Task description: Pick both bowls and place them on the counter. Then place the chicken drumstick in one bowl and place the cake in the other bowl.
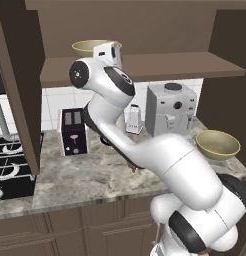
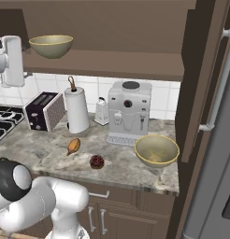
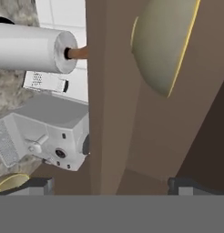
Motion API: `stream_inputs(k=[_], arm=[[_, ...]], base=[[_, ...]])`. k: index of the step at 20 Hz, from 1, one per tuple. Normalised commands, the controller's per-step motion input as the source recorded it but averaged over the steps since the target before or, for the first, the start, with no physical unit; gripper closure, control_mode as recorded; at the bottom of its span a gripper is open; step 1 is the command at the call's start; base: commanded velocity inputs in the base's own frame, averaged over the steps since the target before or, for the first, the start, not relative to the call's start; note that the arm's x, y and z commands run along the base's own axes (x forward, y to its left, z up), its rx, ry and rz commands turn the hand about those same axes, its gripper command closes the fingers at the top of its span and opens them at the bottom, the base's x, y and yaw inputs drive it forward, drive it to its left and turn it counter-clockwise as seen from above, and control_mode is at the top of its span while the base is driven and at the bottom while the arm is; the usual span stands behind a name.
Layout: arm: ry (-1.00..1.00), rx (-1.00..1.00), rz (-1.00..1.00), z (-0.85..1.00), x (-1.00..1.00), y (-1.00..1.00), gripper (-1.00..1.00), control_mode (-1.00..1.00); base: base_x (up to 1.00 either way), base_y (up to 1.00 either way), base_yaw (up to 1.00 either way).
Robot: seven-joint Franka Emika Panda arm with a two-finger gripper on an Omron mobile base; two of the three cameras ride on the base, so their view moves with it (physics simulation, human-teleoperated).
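One olive-beige bowl (image 2: pixel 51 45) sits on the dark wooden shelf (image 2: pixel 112 63); in the hand view this bowl (image 3: pixel 161 45) is at the upper right. My gripper (image 3: pixel 111 186) is open, apart from it, with nothing between the fingertips (image 3: pixel 38 185). In the left base view the gripper (image 1: pixel 109 52) is raised at shelf height and covers part of that bowl (image 1: pixel 87 47). The other bowl (image 2: pixel 156 150) stands on the marbled counter (image 2: pixel 46 158) at the right end. The orange-brown chicken drumstick (image 2: pixel 73 146) and the dark red cake (image 2: pixel 97 162) lie on the counter's middle.
A black toaster (image 2: pixel 44 111), a paper towel roll (image 2: pixel 76 110), a grater (image 2: pixel 102 111) and a white coffee machine (image 2: pixel 129 113) line the back wall. A stove (image 1: pixel 7 167) lies to the left, a fridge (image 2: pixel 215 140) to the right. My arm (image 1: pixel 145 150) crosses over the counter.
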Motion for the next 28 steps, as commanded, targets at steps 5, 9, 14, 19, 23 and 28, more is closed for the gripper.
stream_inputs(k=[5, 9, 14, 19, 23, 28], arm=[[-0.01, 0.00, 0.12, 0.28, 0.22, 0.00, -1.00, -1.00], [0.00, 0.00, 0.12, 0.27, 0.30, 0.00, -1.00, -1.00], [0.00, 0.00, 0.07, 0.21, 0.30, 0.02, -1.00, -1.00], [0.01, 0.00, 0.00, 0.06, 0.41, 0.11, -1.00, -1.00], [0.01, 0.00, 0.00, 0.00, 0.36, 0.17, -1.00, -1.00], [0.00, 0.00, 0.00, 0.00, 0.31, 0.21, -1.00, -1.00]], base=[[0.00, 0.00, 0.00], [0.00, 0.00, 0.00], [0.00, 0.00, 0.00], [0.00, 0.00, 0.00], [0.00, 0.00, 0.00], [0.00, 0.00, 0.00]])
